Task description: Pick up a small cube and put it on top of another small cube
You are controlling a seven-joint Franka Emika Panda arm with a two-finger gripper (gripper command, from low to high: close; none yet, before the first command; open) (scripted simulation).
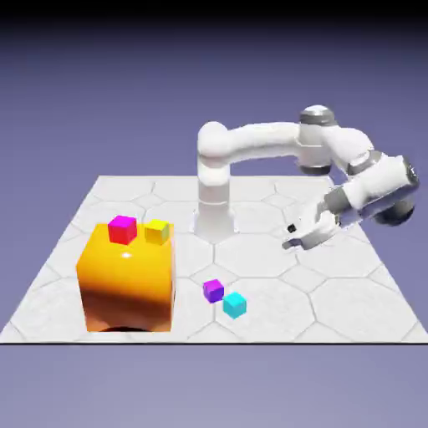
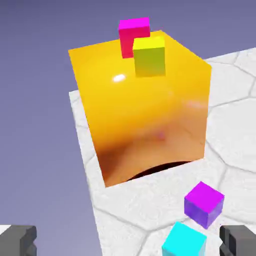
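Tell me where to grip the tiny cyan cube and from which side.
Probably best taken from above, fingers on two opposite vertical faces of the tiny cyan cube. It sits flat on the white hex-tiled table. The small purple cube sits close at the corner toward the exterior view's left and rear, so choose the face pair that keeps both fingers away from it. The gripper, open, hangs apart, up and toward the exterior view's right.

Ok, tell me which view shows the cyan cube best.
The exterior view. There the whole cyan cube sits unobstructed on the table, beside the purple cube and apart from the hand. The hand view shows it larger, but its bottom edge cuts the cube off.
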